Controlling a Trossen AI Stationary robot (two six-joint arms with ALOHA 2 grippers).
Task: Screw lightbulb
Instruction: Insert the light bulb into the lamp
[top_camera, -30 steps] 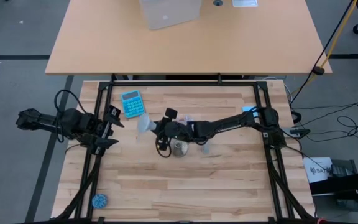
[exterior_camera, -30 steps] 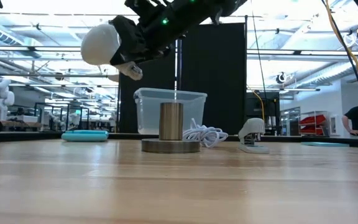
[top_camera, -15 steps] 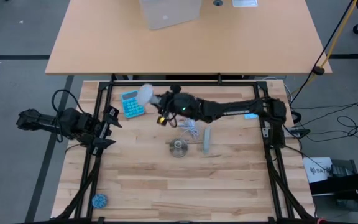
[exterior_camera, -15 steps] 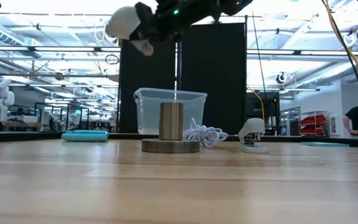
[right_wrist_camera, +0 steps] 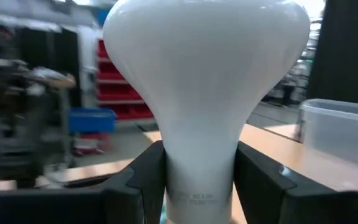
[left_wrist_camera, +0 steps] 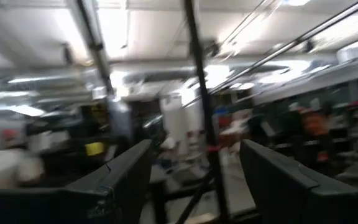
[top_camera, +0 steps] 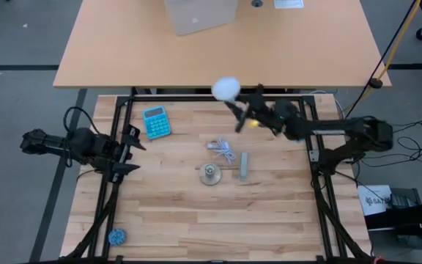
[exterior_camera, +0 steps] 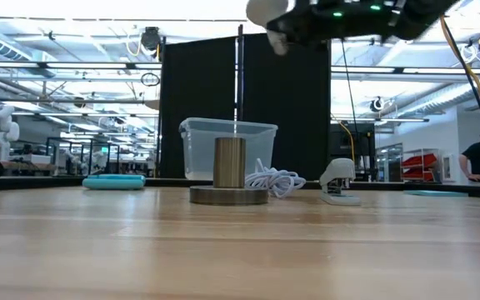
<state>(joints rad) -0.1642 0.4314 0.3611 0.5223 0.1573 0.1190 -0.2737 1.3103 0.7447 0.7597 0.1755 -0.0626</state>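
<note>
The white lightbulb (top_camera: 226, 89) hangs in the air over the table's far edge, with my right gripper (top_camera: 236, 105) shut on it. Its dome (right_wrist_camera: 204, 68) faces away from the gripper, and its screw base is hidden between the fingers. In the low view the lightbulb (exterior_camera: 265, 10) is at the very top. The round metal socket (top_camera: 210, 174) stands upright on its disc in the table's middle. My left gripper (top_camera: 133, 147) waits open at the table's left edge, touching nothing. My right gripper pinches the lightbulb's narrow neck (right_wrist_camera: 199, 177) between its two fingers (right_wrist_camera: 143, 180), one on each side. The fingers lie about level, slanting from the table's right toward its far left. The lightbulb is lifted clear, dome leading, high above the table.
A white cord (top_camera: 222, 149) lies coiled beyond the socket, and a grey bar (top_camera: 245, 166) lies to its right. A blue calculator (top_camera: 155, 122) sits at the far left, a small blue thing (top_camera: 116, 236) at the near left. A clear tub (exterior_camera: 227, 148) stands beyond the table.
My right gripper has carried the lightbulb from just left of the socket toward the table's far edge, then to the right, rising and tipping up as it went. It stays shut on the lightbulb, which is now higher and over the far edge.
</note>
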